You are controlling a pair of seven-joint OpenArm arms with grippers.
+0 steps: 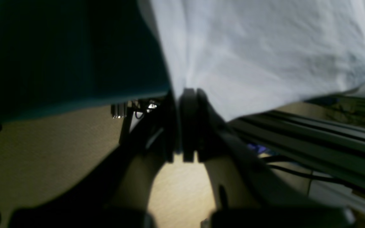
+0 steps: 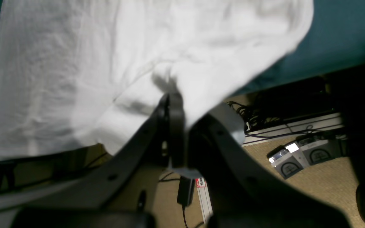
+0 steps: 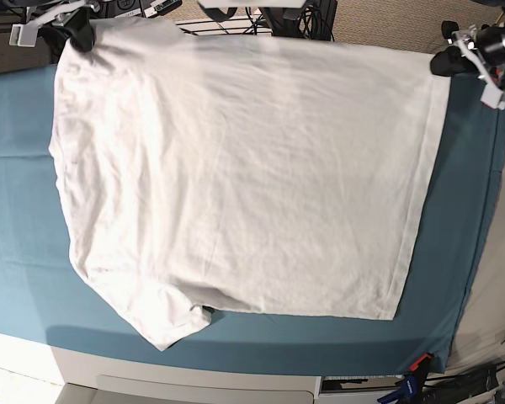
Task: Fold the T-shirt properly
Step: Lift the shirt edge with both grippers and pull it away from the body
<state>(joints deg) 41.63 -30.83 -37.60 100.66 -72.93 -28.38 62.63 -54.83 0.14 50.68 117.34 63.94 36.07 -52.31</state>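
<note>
Two end effectors, left end effector point(image 3: 444, 61), right end effector point(image 3: 80, 38), pinching T-shirt point(image 3: 236, 177)

A tabletop draped in a teal cloth point(image 3: 17, 210) carries one thing: a plain white, wrinkled short-sleeved cotton T-shirt point(image 3: 244, 177), held up by its two far corners and stretched out over most of it, its far edge reaching past the tabletop's far side.

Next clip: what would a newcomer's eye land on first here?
The plain white wrinkled T-shirt dominates, spread wide over the teal table cloth, one sleeve poking out at the base view's bottom. Next come the two dark grippers at its top corners: the right gripper and the left gripper, each closed on the shirt's edge.
</note>
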